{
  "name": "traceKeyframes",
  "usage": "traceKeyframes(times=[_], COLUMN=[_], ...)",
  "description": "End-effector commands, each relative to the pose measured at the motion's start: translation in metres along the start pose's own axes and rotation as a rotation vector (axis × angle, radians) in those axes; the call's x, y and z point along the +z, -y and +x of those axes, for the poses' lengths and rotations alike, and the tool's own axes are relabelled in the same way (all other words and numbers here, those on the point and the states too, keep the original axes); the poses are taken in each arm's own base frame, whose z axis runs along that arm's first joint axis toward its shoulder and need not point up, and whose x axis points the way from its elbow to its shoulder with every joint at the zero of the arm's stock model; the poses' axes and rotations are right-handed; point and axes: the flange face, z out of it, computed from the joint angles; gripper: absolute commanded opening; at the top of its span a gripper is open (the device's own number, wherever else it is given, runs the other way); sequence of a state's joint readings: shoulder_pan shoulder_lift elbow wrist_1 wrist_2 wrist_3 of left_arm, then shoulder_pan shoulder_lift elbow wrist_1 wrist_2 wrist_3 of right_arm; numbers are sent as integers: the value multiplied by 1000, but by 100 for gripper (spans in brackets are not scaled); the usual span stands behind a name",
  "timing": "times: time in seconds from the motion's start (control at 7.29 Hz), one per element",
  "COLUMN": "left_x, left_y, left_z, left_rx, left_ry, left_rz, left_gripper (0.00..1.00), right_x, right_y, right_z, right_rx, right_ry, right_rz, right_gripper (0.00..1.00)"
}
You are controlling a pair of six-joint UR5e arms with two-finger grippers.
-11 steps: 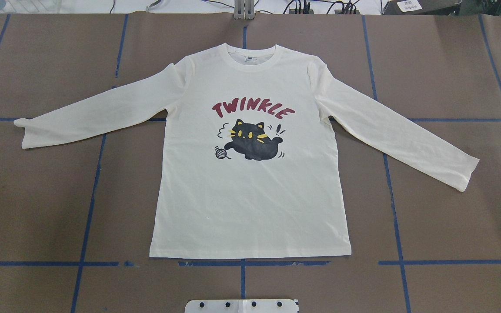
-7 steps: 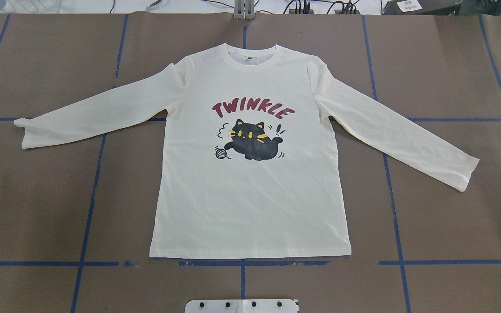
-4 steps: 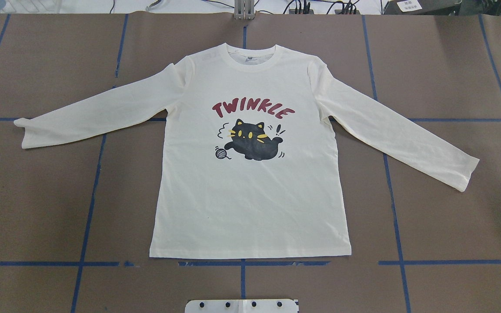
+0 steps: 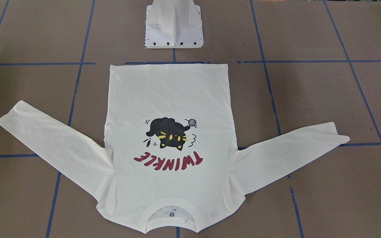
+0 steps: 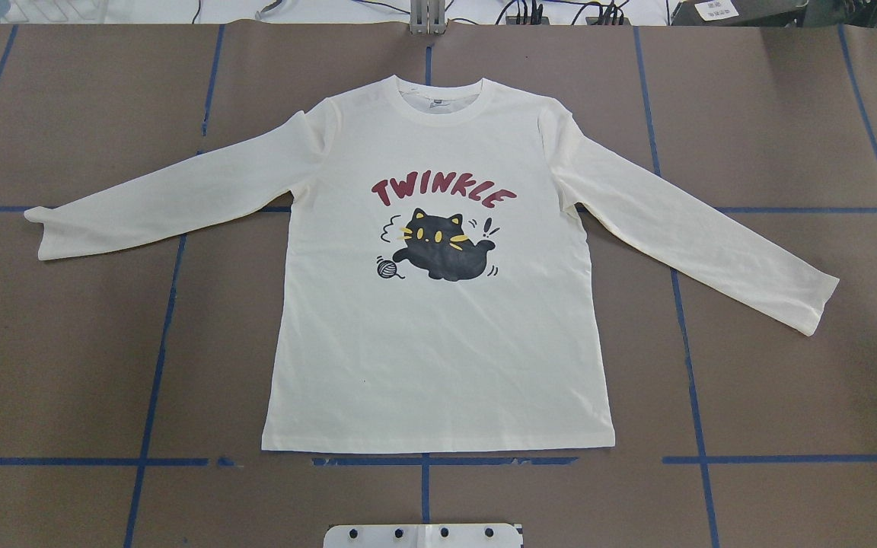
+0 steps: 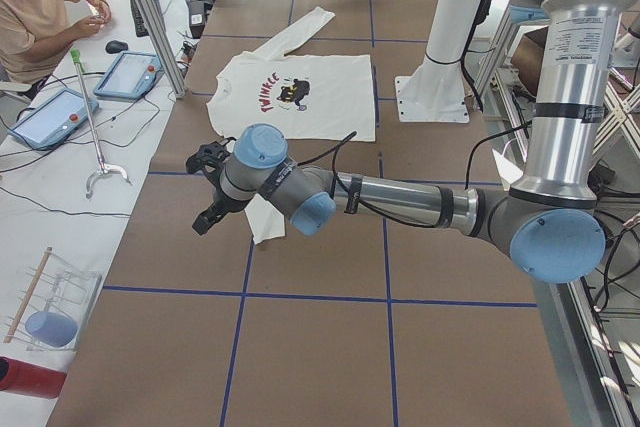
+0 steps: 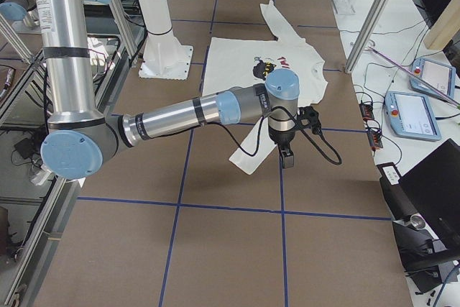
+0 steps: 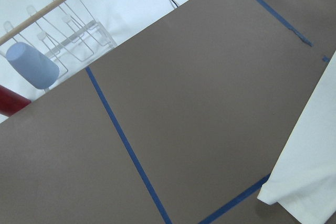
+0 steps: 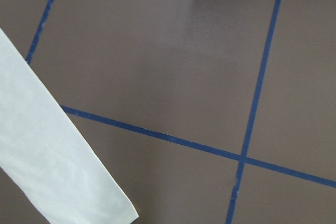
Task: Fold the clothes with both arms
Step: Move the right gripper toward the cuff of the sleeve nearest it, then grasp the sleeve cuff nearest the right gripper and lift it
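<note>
I can't tell whether left gripper (image 6: 203,192) or right gripper (image 7: 295,141) is open; a shallow pinch could drop the shirt (image 5: 438,342) mid-fold.

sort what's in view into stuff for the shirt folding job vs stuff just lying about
For the job:
cream T-shirt, flat, print up
left arm
right arm

Lying about:
tablets on the side bench
green-tipped reaching stick
wire rack holding a blue cup
red cylinder
seated person
</note>
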State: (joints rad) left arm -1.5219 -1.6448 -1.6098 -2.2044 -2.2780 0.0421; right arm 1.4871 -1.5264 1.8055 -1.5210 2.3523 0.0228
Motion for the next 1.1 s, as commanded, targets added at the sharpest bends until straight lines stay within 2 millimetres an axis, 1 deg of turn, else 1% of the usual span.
traceKeyframes(times=[0.0,0.14,0.27,0.41,0.55,0.69,0.82,0.96], left_x=[0,0,-1,0,0,0,1,1], left_y=[2,2,2,1,0,-2,-6,-7], left_z=[0,0,1,0,0,0,-1,-1], left_rx=[-7,-7,-6,-8,-6,-8,-11,-11], left_ry=[-1,-1,-1,-1,-1,-1,0,0], left_rz=[11,11,12,10,10,7,3,2], left_gripper=[100,100,100,100,100,100,100,100], right_x=[36,62,94,133,163,181,194,211], right_y=[-35,-65,-91,-105,-114,-122,-126,-131], right_z=[-34,-48,-61,-57,-44,-37,-41,-42], right_rx=[78,135,184,206,204,203,192,181], right_ry=[82,66,74,88,78,65,34,11], right_rz=[30,95,138,150,177,171,169,149], right_gripper=[100,100,95,83,77,73,73,73])
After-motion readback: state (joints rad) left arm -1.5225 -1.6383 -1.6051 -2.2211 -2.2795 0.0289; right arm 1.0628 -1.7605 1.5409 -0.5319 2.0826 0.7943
